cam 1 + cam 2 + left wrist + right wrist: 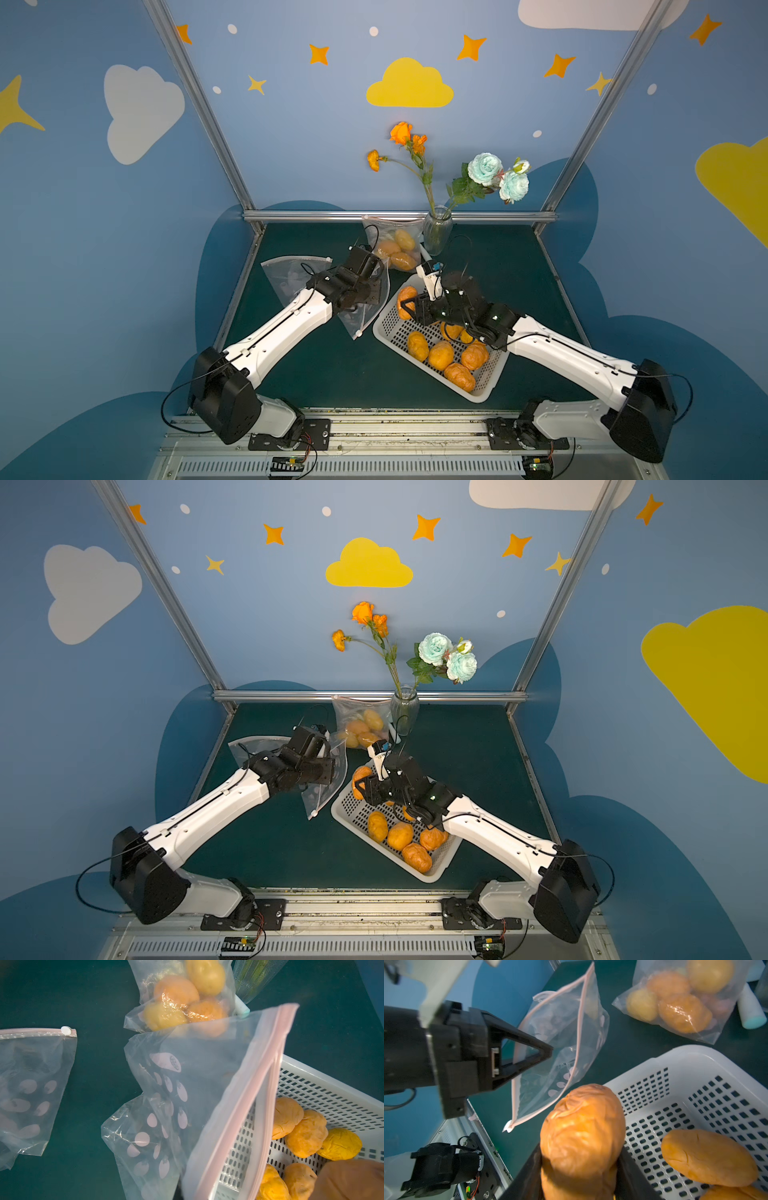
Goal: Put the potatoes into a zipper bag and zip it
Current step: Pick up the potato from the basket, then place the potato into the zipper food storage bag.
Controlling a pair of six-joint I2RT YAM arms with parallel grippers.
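Wrinkled orange potato (581, 1132) clamped in right claw (580, 1148), just over white perforated plastic basket (685, 1051), right of bench (498, 257) centre. Left claw (549, 1051) pinched shut on rim of clear pink-zippered plastic bag (566, 1043), mouth gaping beside basket. Step: loading. Next, likely: swing potato into mouth, release.

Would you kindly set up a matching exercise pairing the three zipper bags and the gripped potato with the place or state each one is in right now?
Things:
1. open zipper bag
2. filled zipper bag
3. flat zipper bag
4. wrinkled potato

Places or states:
A. lying empty on the table
B. clamped in the right gripper, at the white basket
C. lying beside the glass vase
D. pinched at its rim by the left gripper

Pairs: 1-D, 2-C, 3-A, 4-B.
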